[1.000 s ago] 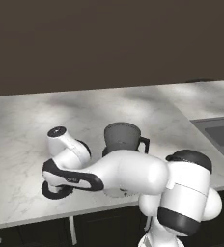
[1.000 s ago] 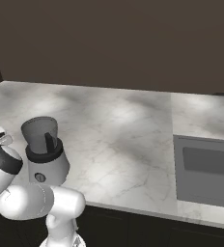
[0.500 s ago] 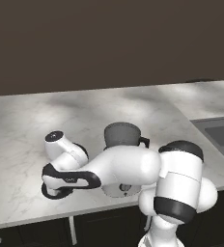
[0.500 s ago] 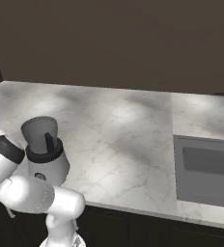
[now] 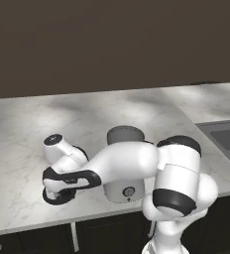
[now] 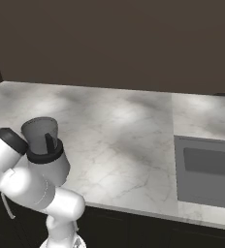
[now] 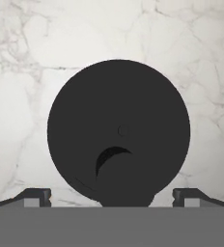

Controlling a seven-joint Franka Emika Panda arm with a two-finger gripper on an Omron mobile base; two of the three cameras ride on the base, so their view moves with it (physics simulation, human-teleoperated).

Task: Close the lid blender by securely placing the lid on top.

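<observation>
The black round lid (image 7: 119, 120) lies flat on the marble counter, its raised knob (image 7: 125, 179) low in the hand view between my fingertips (image 7: 36, 195). My gripper (image 7: 111, 197) hovers straight over it, open, with both tips spread wide and nothing held. In the left base view the hand covers most of the lid (image 5: 51, 197), left of the blender (image 5: 124, 168). The blender's translucent jar (image 6: 40, 131) stands uncovered on its white base (image 6: 54, 167), black handle at the side.
The marble counter (image 5: 87, 119) stretches back to a dark wall. A sink (image 6: 206, 169) is sunk into the counter at the right. The counter's front edge runs just below the lid and the blender base.
My arm's shoulder and elbow have swung to the left and the hand has settled slightly lower over the lid. Lid and blender have stayed put.
</observation>
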